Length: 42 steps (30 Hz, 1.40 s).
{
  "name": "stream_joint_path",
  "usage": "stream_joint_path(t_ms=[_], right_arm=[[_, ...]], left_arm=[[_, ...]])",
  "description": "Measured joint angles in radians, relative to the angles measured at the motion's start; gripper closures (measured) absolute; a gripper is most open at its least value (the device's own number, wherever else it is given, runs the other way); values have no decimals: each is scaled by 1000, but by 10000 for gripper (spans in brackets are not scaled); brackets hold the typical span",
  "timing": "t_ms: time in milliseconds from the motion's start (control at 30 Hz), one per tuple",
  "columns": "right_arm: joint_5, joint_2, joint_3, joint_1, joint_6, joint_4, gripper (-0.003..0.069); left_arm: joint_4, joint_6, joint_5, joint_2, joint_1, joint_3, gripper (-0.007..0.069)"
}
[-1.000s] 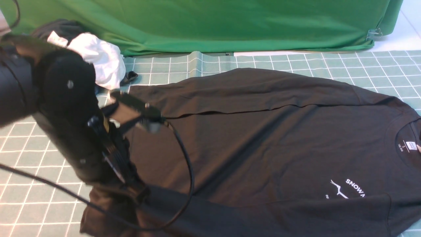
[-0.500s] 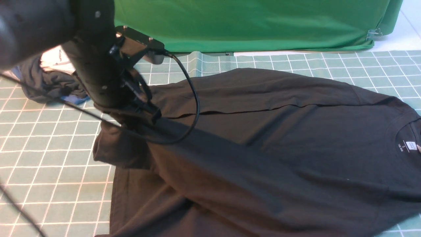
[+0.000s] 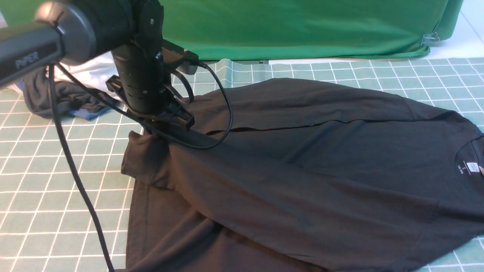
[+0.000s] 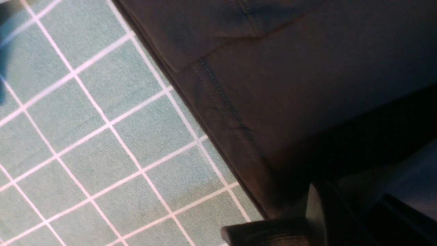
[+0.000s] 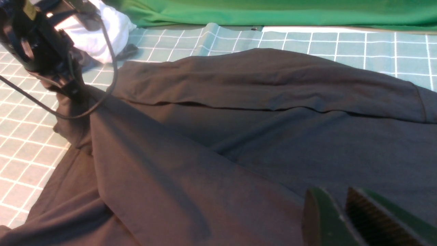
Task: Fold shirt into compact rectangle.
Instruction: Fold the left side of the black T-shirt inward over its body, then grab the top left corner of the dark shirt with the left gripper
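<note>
The black shirt [image 3: 321,151] lies spread on the green grid mat [image 3: 56,170], collar to the right with its white neck tag [image 3: 472,167] showing. My left gripper [image 3: 166,126] is shut on the near sleeve close to its cuff [image 3: 141,162] and holds it raised at the shirt's left end. The sleeve runs slantwise over the body and covers the chest. The left wrist view shows the shirt's stitched hem lying on the mat. The right gripper [image 5: 336,201] hovers over the shirt [image 5: 273,136], green fingers a narrow gap apart, nothing between them; it is outside the front view.
A pile of white and dark clothes [image 3: 75,94] lies at the back left behind the left arm. A green backdrop cloth [image 3: 302,26] closes off the far side. The left arm's black cable [image 3: 75,170] hangs down over the mat.
My left gripper has carried the sleeve from the near left corner toward the back. The sleeve now drapes across the body and hides the white chest print.
</note>
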Motion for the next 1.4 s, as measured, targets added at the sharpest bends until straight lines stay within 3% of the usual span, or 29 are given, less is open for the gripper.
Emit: stream_joint_path(t_ms=[133, 433, 633, 733, 867, 900, 1033, 1267, 1400], right_arm=[[3, 0, 0, 0, 0, 0, 554], [7, 0, 0, 0, -1, 0, 543], [23, 0, 0, 0, -1, 0, 538], [50, 8, 0, 0, 13, -28, 537], [231, 92, -34, 0, 159, -241, 537], [288, 133, -55, 0, 192, -311, 536], [412, 250, -115, 0, 216, -423, 536], [437, 450, -131, 0, 167, -324, 532], [412, 554, -131, 8, 24, -71, 468]], left_arm=[[33, 0, 6, 7, 0, 0, 556], [223, -199, -38, 10, 0, -35, 202], [170, -393, -90, 10, 0, -73, 160], [114, -402, -62, 10, 0, -80, 193], [64, -372, 11, 5, 0, -80, 370], [47, -369, 18, -2, 0, -80, 450], [-42, -353, -6, -60, 1, -43, 594], [-123, -352, -122, -281, -8, 186, 615], [-163, -352, -147, -445, -8, 376, 613]])
